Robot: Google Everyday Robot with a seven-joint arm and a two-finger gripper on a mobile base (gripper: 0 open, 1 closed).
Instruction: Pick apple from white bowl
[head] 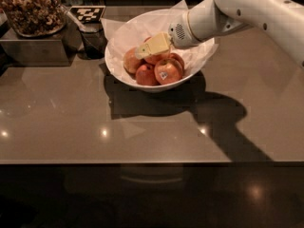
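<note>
The white bowl, lined with crumpled white paper, stands at the back middle of the brown counter. It holds several apples. A red-orange apple with no sticker lies in the middle, partly hidden right under my gripper. A red apple with a white sticker lies at the front right, a paler yellow-orange apple at the left, and another red apple at the front. My gripper reaches in from the right, just above the apples; whether it touches the middle apple does not show.
A clear container of brown nuts sits on a metal box at the back left. A checkered marker and a dark cup stand left of the bowl. The counter's front edge runs across the view.
</note>
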